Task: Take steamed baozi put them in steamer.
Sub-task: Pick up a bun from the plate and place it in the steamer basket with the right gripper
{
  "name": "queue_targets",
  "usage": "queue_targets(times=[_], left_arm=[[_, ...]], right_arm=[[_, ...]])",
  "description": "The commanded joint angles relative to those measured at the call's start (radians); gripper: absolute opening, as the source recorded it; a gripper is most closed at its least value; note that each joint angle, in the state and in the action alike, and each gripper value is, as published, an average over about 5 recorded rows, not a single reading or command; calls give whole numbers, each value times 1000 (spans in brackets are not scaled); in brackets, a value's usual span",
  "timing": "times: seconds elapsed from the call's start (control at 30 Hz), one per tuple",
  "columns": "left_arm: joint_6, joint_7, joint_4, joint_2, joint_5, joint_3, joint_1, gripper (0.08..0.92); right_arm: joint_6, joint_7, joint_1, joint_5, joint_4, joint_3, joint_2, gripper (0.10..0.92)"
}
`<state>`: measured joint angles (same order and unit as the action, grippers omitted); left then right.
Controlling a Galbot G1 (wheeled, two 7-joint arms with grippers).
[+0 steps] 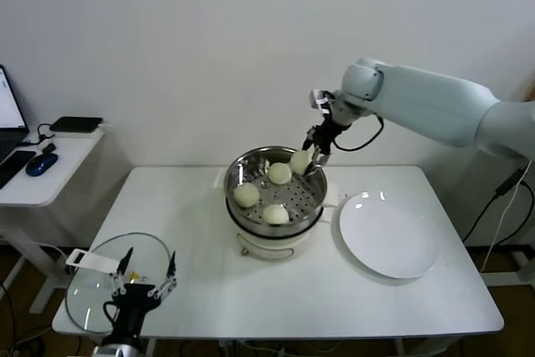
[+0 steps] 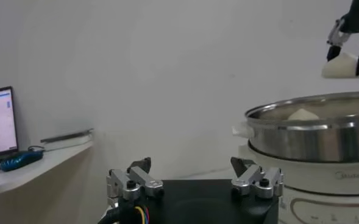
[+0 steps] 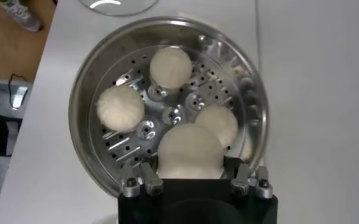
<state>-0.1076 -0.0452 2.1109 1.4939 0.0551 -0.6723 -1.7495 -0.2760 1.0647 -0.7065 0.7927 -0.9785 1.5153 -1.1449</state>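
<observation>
The steel steamer (image 1: 236, 170) sits on a cream cooker base mid-table. Three baozi lie on its perforated bottom (image 1: 246, 195) (image 1: 279, 173) (image 1: 276, 213). My right gripper (image 1: 306, 160) is shut on a fourth baozi (image 1: 300, 160) and holds it just above the steamer's far right rim. In the right wrist view this baozi (image 3: 189, 152) sits between the fingers (image 3: 150, 181), over the basket (image 3: 100, 73). My left gripper (image 1: 149, 276) is open and empty near the table's front left. It shows in the left wrist view (image 2: 194, 167).
A flat white plate (image 1: 393, 248) lies right of the steamer. A round glass lid (image 1: 92, 286) lies at the table's front left corner, under my left gripper. A side desk (image 1: 46, 169) with a mouse and laptop stands at far left.
</observation>
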Motion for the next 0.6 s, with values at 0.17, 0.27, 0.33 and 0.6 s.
queue_targets(times=[0.17, 0.27, 0.33, 0.6], left_arm=[[-6, -2, -13, -6, -5, -7, -6, 823], [-6, -2, -15, -6, -5, -7, -4, 823], [-6, -2, -16, -6, -5, -7, -2, 823], [-8, -2, -23, -6, -6, -7, -2, 823]], right_arm=[[-5, -10, 87, -42, 7, 21, -37, 702], [-5, -11, 98, -50, 11, 22, -38, 704], [-4, -10, 104, -55, 15, 23, -40, 705], [-2, -11, 121, -72, 31, 24, -51, 710]])
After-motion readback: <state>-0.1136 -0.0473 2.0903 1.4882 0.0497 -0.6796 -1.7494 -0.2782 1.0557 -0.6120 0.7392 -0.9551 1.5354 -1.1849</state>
